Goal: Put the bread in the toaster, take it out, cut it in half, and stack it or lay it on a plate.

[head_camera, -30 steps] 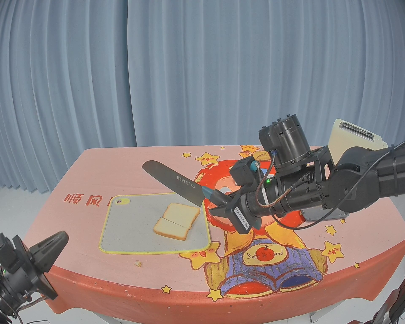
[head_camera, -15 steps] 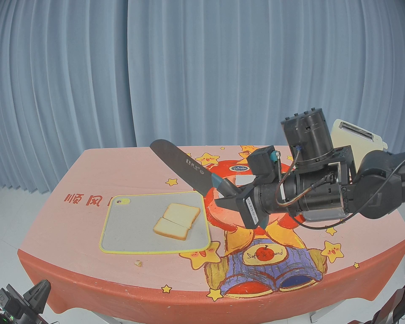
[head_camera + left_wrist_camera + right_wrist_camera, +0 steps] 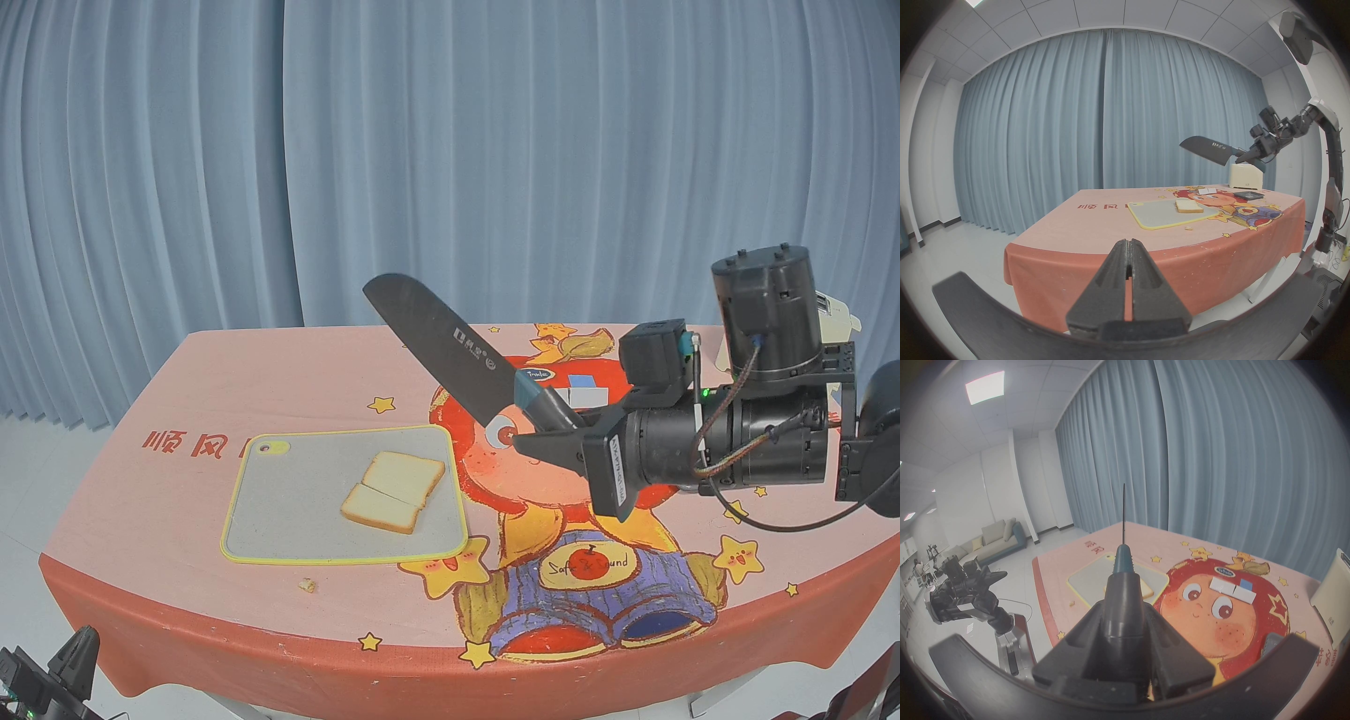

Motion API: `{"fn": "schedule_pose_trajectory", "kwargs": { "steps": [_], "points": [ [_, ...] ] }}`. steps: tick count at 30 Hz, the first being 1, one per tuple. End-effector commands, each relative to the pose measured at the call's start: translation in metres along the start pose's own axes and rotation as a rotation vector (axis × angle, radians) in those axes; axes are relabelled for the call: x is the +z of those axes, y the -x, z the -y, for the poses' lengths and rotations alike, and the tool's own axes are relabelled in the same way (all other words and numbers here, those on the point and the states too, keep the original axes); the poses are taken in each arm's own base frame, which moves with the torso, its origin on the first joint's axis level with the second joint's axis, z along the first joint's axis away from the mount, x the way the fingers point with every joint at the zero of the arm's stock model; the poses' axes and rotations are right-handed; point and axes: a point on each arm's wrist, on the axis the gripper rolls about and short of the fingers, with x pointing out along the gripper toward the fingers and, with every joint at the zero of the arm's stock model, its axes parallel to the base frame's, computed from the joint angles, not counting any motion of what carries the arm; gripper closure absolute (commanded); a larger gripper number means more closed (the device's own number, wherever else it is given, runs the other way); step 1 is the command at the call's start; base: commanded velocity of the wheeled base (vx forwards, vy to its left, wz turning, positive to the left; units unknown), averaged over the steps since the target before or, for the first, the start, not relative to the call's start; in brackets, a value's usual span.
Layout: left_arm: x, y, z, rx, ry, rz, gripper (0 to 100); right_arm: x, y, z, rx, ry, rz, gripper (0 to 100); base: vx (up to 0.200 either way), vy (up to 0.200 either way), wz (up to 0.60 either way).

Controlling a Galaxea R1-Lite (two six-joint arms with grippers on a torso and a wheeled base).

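Currently, the bread (image 3: pixel 394 490) is found in two halves, lying flat and touching one another on the grey cutting board (image 3: pixel 281 506), towards the board's right side. The board is set on the left half of the counter (image 3: pixel 234 375).

The right claw (image 3: pixel 551 437) is held above the counter's middle, to the right of the board, and is clamped on the handle of a dark knife (image 3: pixel 450 347). The blade is raised clear of the counter and tilted upward, its tip directed to the far left. No contact between blade and bread is observed — the halves lie lower than the claw and to its left, apart from it. In the right wrist view the handle is seen gripped between both fingers (image 3: pixel 1087 627).

The left claw (image 3: pixel 1129 248) is held low, off the counter's near left corner, with its fingers pressed together and nothing between them. The bread is well apart from it.

A cream toaster (image 3: pixel 837 317) is noted at the counter's far right — behind the right arm.
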Motion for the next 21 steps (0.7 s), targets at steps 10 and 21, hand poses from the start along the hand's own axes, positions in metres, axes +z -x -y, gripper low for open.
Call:
{"fn": "schedule_pose_trajectory", "kwargs": {
  "steps": [10, 21],
  "points": [
    [-0.004, -0.001, 0.002, -0.056, -0.091, 0.01, 100, -0.014, 0.005, 0.001, -0.064, 0.005, 0.085, 100, 0.0, 0.0, 0.0],
    [-0.004, 0.0, 0.003, -0.054, -0.099, 0.012, 100, -0.026, 0.002, -0.009, -0.036, 0.023, 0.051, 100, 0.0, 0.0, 0.0]
  ]
}}
